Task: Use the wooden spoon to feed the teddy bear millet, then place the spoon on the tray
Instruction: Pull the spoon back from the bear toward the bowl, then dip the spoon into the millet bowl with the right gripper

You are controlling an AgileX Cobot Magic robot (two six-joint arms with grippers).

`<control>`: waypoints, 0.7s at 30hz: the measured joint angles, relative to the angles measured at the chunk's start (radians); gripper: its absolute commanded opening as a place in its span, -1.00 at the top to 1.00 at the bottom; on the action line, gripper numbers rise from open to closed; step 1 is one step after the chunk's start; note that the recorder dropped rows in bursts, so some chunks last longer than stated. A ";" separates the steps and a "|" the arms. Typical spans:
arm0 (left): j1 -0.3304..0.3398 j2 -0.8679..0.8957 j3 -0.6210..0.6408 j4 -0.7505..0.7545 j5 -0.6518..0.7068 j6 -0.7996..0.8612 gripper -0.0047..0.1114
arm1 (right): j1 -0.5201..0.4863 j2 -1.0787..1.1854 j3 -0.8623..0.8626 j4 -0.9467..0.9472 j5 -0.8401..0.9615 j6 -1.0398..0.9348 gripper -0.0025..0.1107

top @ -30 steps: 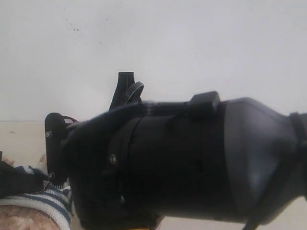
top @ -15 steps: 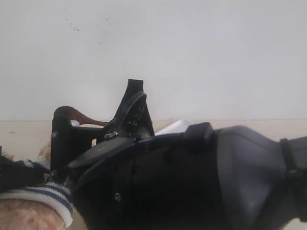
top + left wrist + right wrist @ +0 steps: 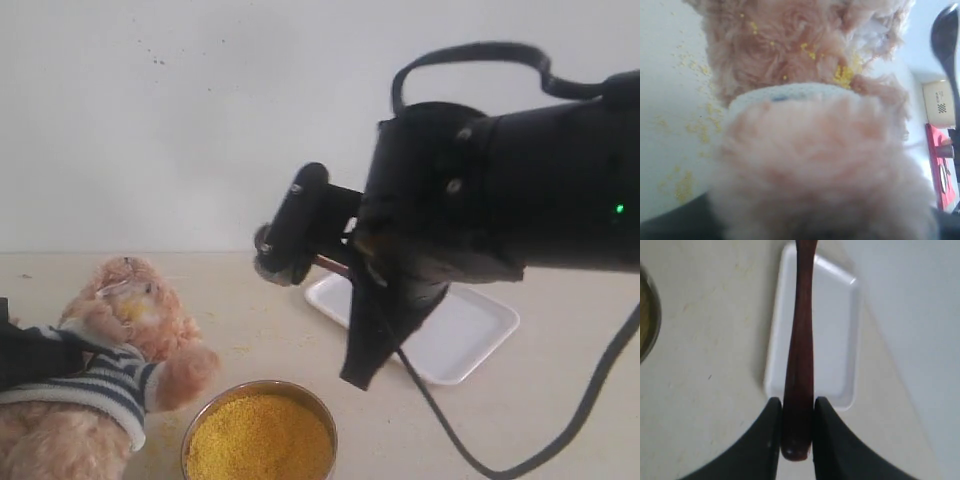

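The teddy bear (image 3: 130, 325) leans at the left with yellow grains on its muzzle (image 3: 842, 75). My left gripper (image 3: 30, 362) is clamped across its striped shirt; fur fills the left wrist view and hides the fingers. The millet (image 3: 258, 442) heaps in a round metal bowl (image 3: 325, 430) in front of the bear. My right gripper (image 3: 797, 407) is shut on the handle end of the wooden spoon (image 3: 801, 340), which reaches out above the white tray (image 3: 840, 315). From outside, the right gripper (image 3: 293, 232) hangs above the tray's (image 3: 470, 330) left end, and only a sliver of spoon (image 3: 330, 263) shows.
Loose millet grains (image 3: 685, 185) are scattered on the table by the bear. The bulky black right arm (image 3: 500, 190) and its cable (image 3: 440, 420) hang over the tray and the table's right half. A white wall stands close behind.
The right arm, which blocked the view beside the bear, has swung right and away with the spoon to above the tray. The bear, bowl and tray have come into sight.
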 measured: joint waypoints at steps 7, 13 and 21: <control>0.000 0.000 0.000 -0.040 -0.026 0.008 0.85 | -0.076 -0.009 0.002 0.303 0.073 -0.285 0.96; 0.000 0.002 0.000 -0.059 -0.026 0.011 0.85 | 0.012 -0.009 0.002 0.336 0.154 -0.385 0.96; 0.000 0.002 0.000 -0.062 -0.020 0.021 0.85 | 0.082 0.014 0.002 0.324 0.171 -0.583 0.96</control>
